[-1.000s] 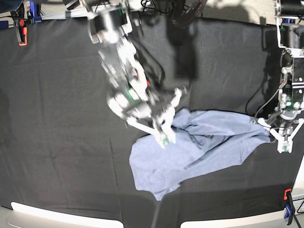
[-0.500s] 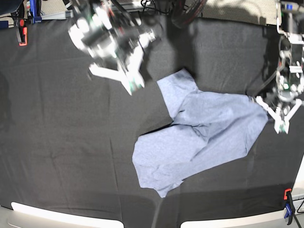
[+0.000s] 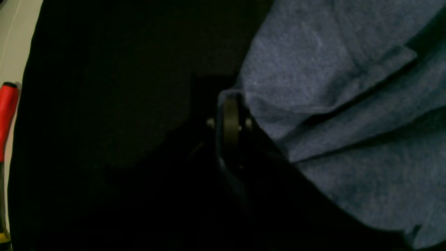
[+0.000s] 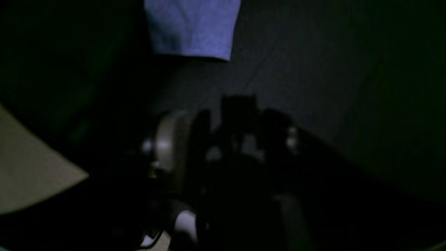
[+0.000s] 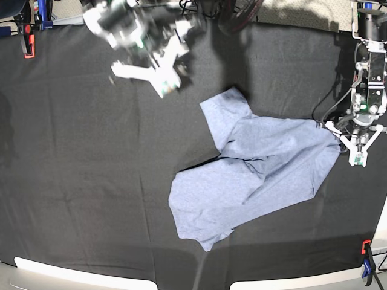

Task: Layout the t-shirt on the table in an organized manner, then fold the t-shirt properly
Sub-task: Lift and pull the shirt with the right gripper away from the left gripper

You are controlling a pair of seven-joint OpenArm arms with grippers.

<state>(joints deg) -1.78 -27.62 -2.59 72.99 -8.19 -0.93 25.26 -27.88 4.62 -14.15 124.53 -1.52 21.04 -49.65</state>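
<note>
t-shirt (image 5: pixel 260 172) edge pinched in left gripper (image 5: pixel 357 158)

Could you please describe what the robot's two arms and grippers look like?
Both arms are black and silver-grey with loose black cables. The left gripper has white angular fingers, and a green light above it. The right gripper is blurred, with white fingers and green spots on the arm above.

One t-shirt (image 5: pixel 254 169), perhaps three clamps (image 5: pixel 366 266)
</note>
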